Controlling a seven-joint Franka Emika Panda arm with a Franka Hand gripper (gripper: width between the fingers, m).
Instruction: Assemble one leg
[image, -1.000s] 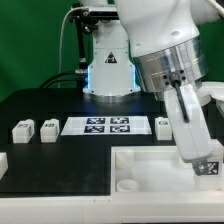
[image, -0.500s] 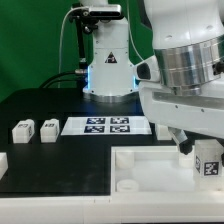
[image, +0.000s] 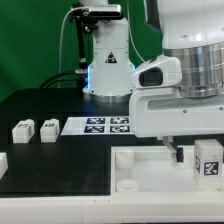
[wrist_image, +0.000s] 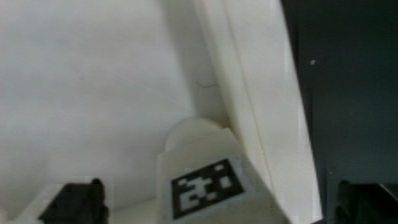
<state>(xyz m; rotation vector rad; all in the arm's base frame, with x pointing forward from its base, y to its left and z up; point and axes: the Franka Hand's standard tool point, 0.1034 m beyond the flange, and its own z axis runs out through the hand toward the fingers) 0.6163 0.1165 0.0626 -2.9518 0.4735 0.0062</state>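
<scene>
EXTERIOR: gripper (image: 190, 152) above leg (image: 207, 157), which stands on tabletop (image: 150, 170) at the exterior view's right; two spare legs (image: 34, 130) by marker board (image: 105, 125) | WRIST: fingers (wrist_image: 75, 198) spread wide, leg (wrist_image: 217, 170) between them, unheld | RISK: off-centre closing may tip leg.

A leg (image: 208, 157), a small stubby white block with a black-and-white square tag on its facing side, stands upright at the exterior view's right, over the near white piece; in the wrist view it (wrist_image: 210, 182) shows as a white block with a rounded top and its tag tilted. Two more legs alike (image: 21, 130) (image: 48, 129) sit side by side on the black table at the exterior view's left, close together.
</scene>
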